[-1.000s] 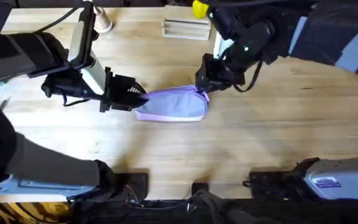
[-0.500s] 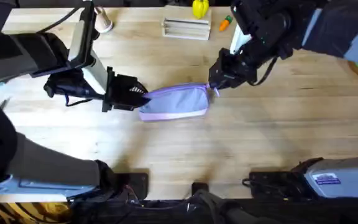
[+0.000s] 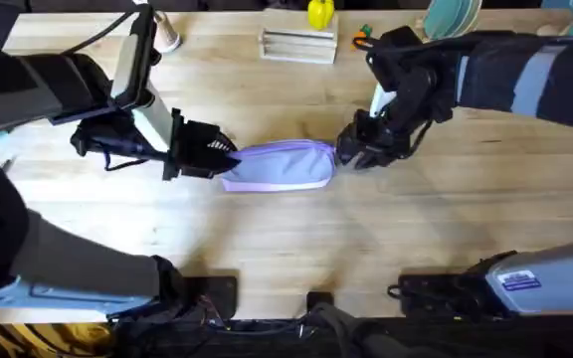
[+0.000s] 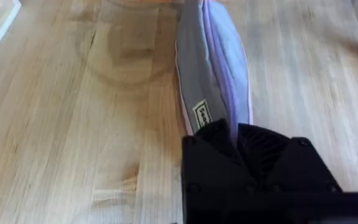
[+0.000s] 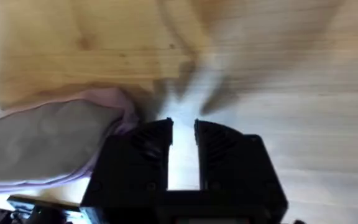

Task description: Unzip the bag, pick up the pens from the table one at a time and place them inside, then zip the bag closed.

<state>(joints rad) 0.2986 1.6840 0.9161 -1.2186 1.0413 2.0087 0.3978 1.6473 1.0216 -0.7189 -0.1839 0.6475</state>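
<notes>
The lilac bag (image 3: 279, 165) lies lengthwise across the middle of the wooden surface (image 3: 296, 239), lying between the two arms. The left gripper (image 3: 221, 156) comes in from the left side and is clamped on the bag's left end — in the left wrist view its black fingers (image 4: 211, 134) are closed on the fabric beside a small label, with the bag (image 4: 213, 62) stretching away from them along the planks.

The right gripper (image 3: 350, 151) sits just beside the bag's right end. In the right wrist view its two black fingers (image 5: 151, 140) stand a narrow gap apart with bare surface showing between them, holding nothing — the bag's purple end (image 5: 55, 143) lies just beside one finger, and whether it touches cannot be told.

Along the far edge of the surface sit a flat pale tray (image 3: 297, 44), a yellow toy (image 3: 319, 13), a small orange piece with a green top (image 3: 362, 40) and a pale round object (image 3: 167, 38), all well apart from the bag
</notes>
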